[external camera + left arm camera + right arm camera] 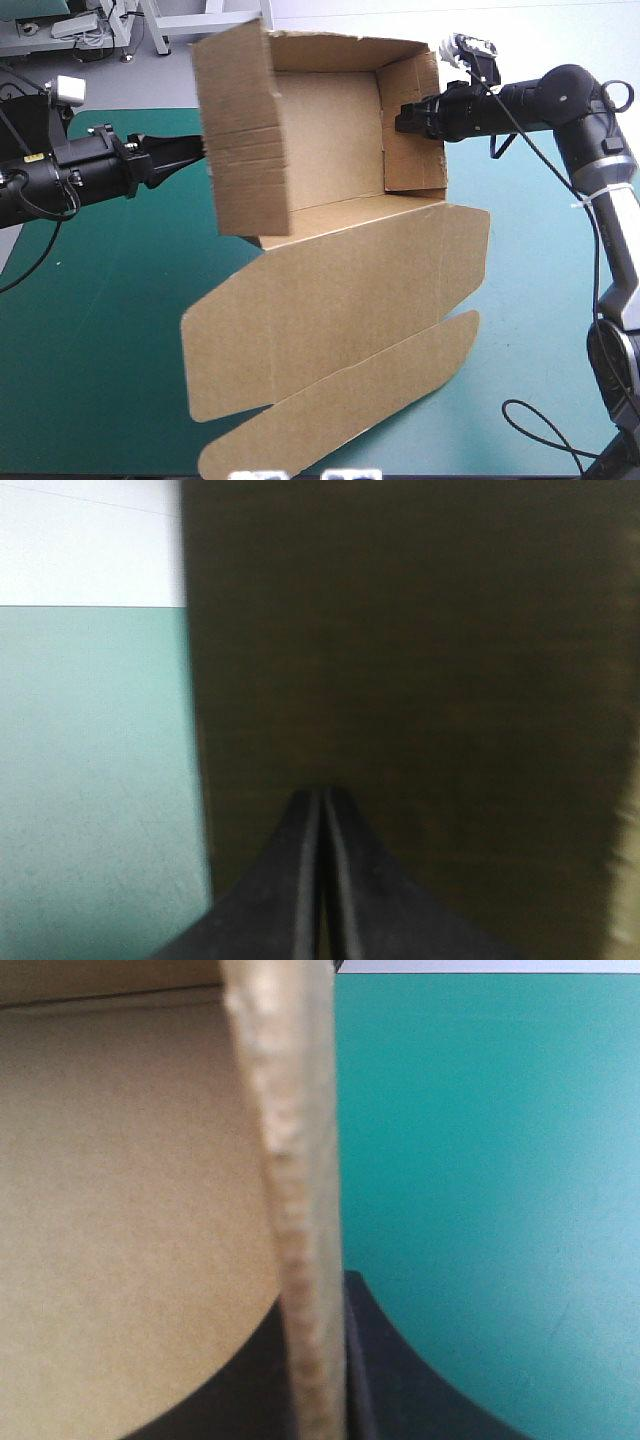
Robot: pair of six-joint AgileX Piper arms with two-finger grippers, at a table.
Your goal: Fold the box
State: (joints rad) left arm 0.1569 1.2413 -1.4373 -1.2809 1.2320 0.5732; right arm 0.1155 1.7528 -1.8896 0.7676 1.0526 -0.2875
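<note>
Not level: left hand point(320, 798), right hand point(402, 118) at box point(330, 135).

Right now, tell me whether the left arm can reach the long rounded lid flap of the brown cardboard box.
Probably yes: nothing lies between the left arm and the lid flap, spread open on the near side. Its shut jaws, though, sit against the box's left wall and must leave it.
</note>
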